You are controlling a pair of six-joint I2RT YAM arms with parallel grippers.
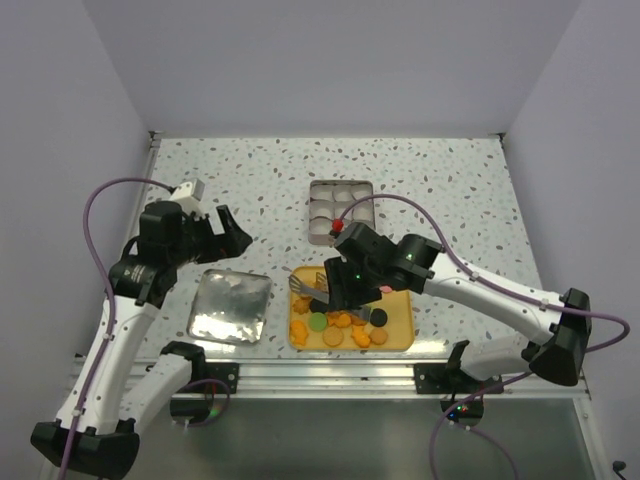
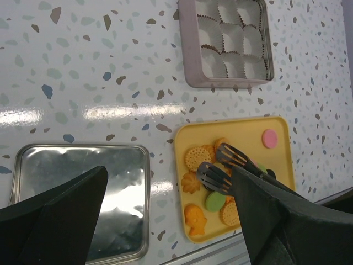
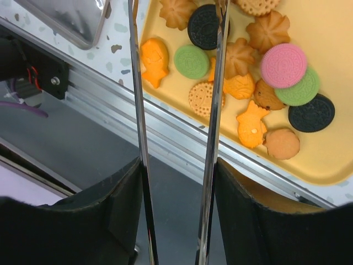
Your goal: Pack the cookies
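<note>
Down at the near edge, the yellow tray sits just behind the rail, and the cookies are all on it, spread from its near edge almost to its far one: orange rounds, flowers and fish shapes, two black discs, two green ones, and two pink ones, one overlapping a green and one lying apart farther back. Right above them hangs the right tool, its fingers clamped on a pair of tongs. The two tong arms stand apart, and their slotted heads hover over the left part of the pile, nothing between them. To the tray's left, just beside it on the speckled table, lies a shiny square tin, flat. Over the tin's far edge sits the left tool, fingers spread wide, gripping nothing, clear of the table. Farther back, beyond the tray, there's a pale box lined with white paper cups in rows; no cookie shows in the cups in view.
</note>
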